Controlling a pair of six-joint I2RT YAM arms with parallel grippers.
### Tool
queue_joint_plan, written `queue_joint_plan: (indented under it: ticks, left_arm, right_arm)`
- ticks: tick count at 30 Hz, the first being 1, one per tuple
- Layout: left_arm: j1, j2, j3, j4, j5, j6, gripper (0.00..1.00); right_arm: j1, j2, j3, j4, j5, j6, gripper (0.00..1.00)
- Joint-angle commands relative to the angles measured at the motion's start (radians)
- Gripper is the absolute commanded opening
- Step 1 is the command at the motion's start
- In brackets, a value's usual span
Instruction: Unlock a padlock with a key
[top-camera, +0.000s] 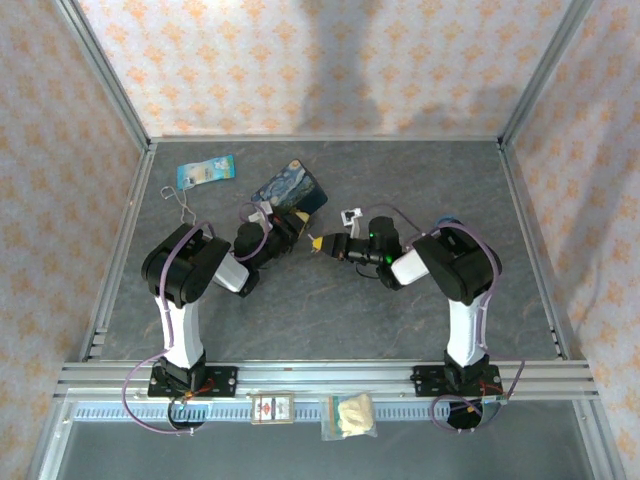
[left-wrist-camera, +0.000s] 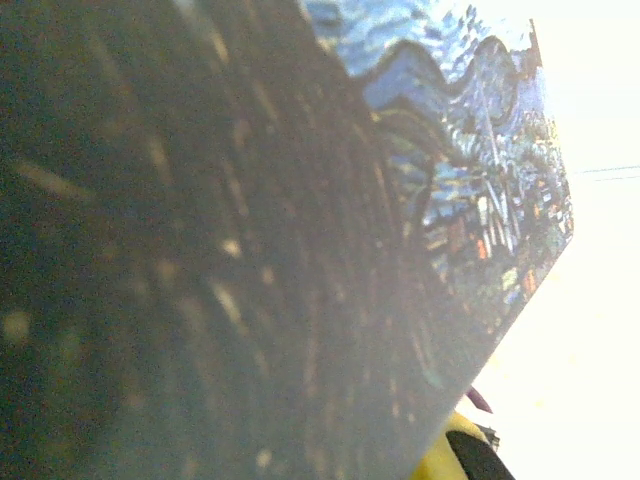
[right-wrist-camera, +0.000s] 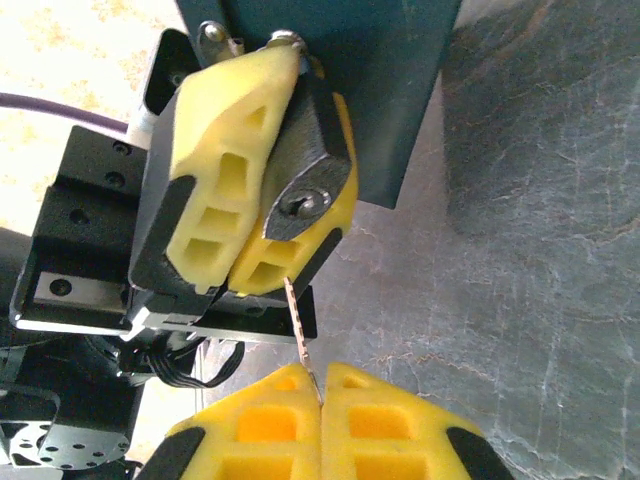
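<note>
Yellow foam fingers of the left gripper (right-wrist-camera: 245, 265) are closed on the padlock (right-wrist-camera: 305, 180), which sits in front of the blue tin (right-wrist-camera: 330, 60) with its keyway face turned toward the right arm. Just beside it, the key (right-wrist-camera: 298, 325) points its blade at the padlock; the tip is short of the keyway and not inserted. The right gripper (right-wrist-camera: 320, 395) is clamped tight on the key's head. Step in hand: alignment. The next move probably calls for a fine shift onto the slot, then a straight push.

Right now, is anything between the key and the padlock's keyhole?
Nothing visible. The key, pinched in the right gripper, points at the padlock held by the left gripper; its tip sits just below the keyhole.
</note>
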Motion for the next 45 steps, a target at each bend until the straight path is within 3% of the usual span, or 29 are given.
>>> queue_joint_plan:
  ticks: [1,24,36,45]
  left_arm:
    - [-0.007,-0.006,-0.004,0.101,0.011,-0.013,0.0]
    - [-0.027,-0.01,-0.002,0.111,0.017,-0.005,0.0]
    - [-0.037,-0.002,-0.032,0.176,0.066,0.015,0.0]
    - [-0.044,0.009,-0.022,0.199,0.067,0.004,0.0]
  right_arm:
    - [-0.013,0.006,0.018,0.093,-0.011,0.03,0.0]
    - [-0.03,0.049,0.043,0.15,-0.011,0.077,0.0]
    - [-0.071,0.069,0.07,0.274,-0.092,0.259,0.0]
    - [-0.071,0.08,0.089,0.288,-0.122,0.294,0.0]
